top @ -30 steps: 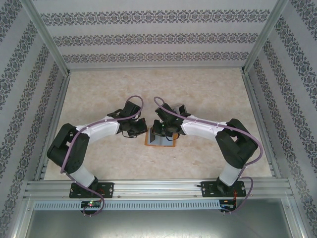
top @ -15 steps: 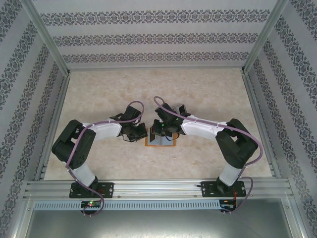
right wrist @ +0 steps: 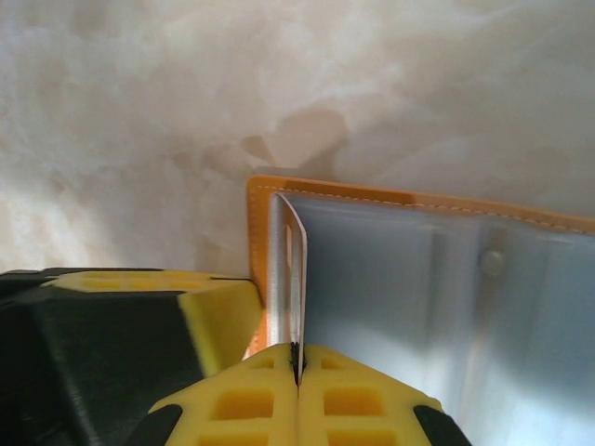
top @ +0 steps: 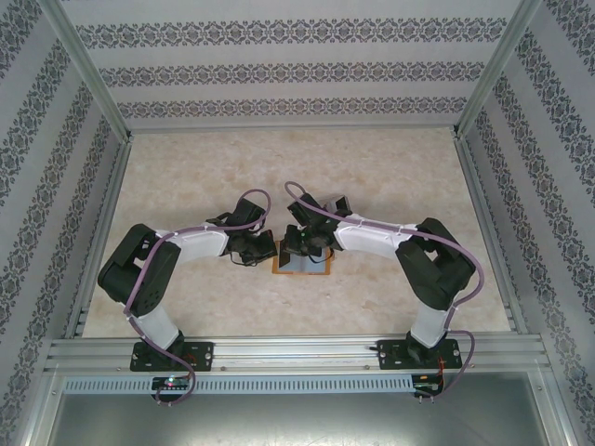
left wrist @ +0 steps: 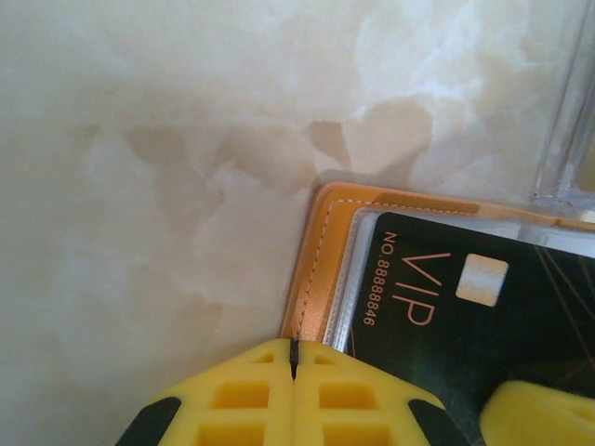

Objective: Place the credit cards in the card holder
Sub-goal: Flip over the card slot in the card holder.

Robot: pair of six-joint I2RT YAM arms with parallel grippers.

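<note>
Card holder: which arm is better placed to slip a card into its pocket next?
Right, probably. The right fingers are shut on a thin card held edge-on over the open card holder. The left fingers are shut at its orange edge, holding no card.

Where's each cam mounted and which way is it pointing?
Top: above and behind the bases, looking down at the table; both arms show.
Left wrist: looks down past the shut left pincer at the wallet and a black card.
Right wrist: looks past the right pincer, shut on a thin sheet, into the wallet.
Shared: the wallet.
</note>
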